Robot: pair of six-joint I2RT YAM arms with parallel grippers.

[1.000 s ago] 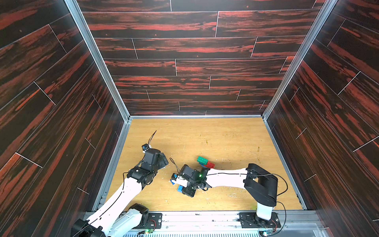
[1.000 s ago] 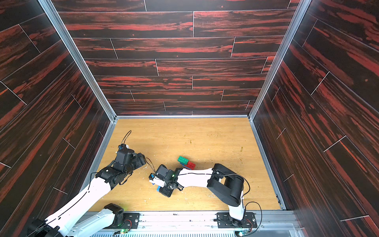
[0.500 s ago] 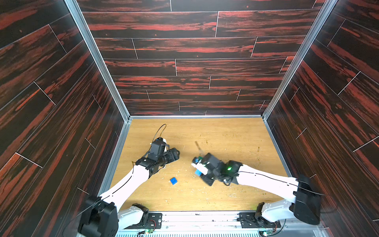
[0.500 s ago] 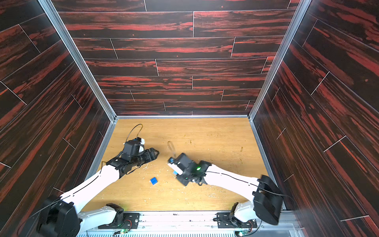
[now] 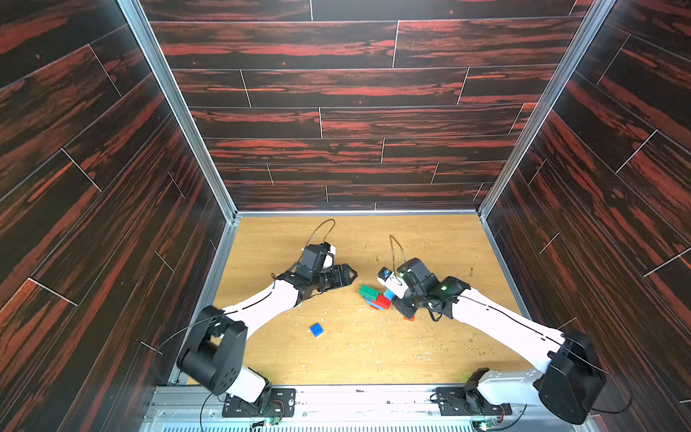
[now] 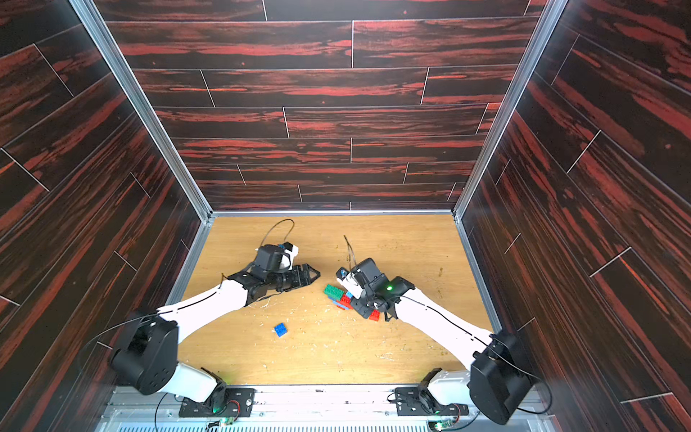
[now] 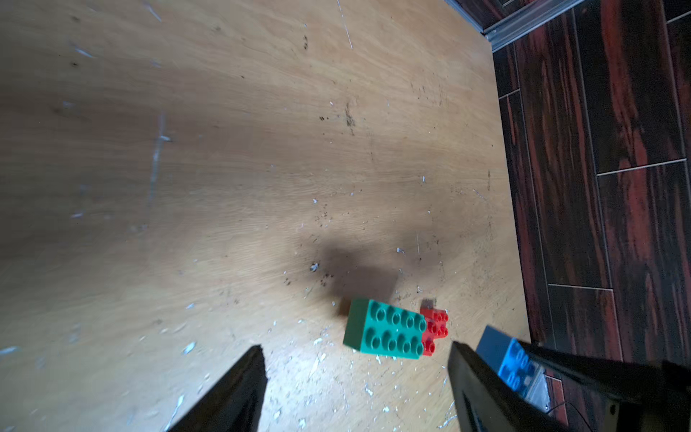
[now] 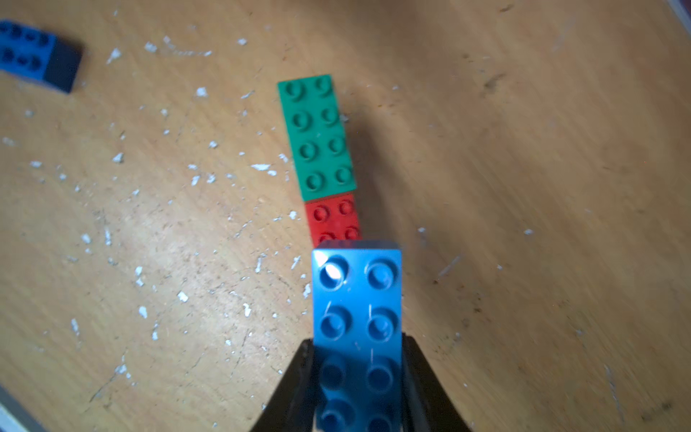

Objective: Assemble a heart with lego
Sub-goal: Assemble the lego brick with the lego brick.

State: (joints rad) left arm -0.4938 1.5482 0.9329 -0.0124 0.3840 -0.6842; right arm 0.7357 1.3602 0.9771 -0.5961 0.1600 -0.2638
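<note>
The heart stands as a small joined cluster on the wooden floor: a green oblong brick (image 5: 369,291) (image 6: 334,291) (image 7: 387,333) (image 8: 318,138) next to a red brick (image 5: 383,301) (image 8: 332,218), with a blue layer showing under them in both top views. My right gripper (image 5: 392,295) (image 8: 357,359) is shut on a light-blue oblong lego brick (image 8: 357,318) (image 7: 518,368), held just short of the red brick. My left gripper (image 5: 346,276) (image 7: 357,374) is open and empty, a little to the left of the green brick.
A loose dark-blue square brick (image 5: 316,330) (image 6: 280,330) (image 8: 31,52) lies on the floor toward the front, left of the cluster. A small red brick (image 5: 408,318) (image 6: 374,315) lies under the right wrist. Pale chips litter the floor. Dark walls close three sides.
My right gripper has carried the light-blue brick rightward to the green and red bricks. The left gripper has reached further right toward them. The dark-blue square has stayed put over the last half second.
</note>
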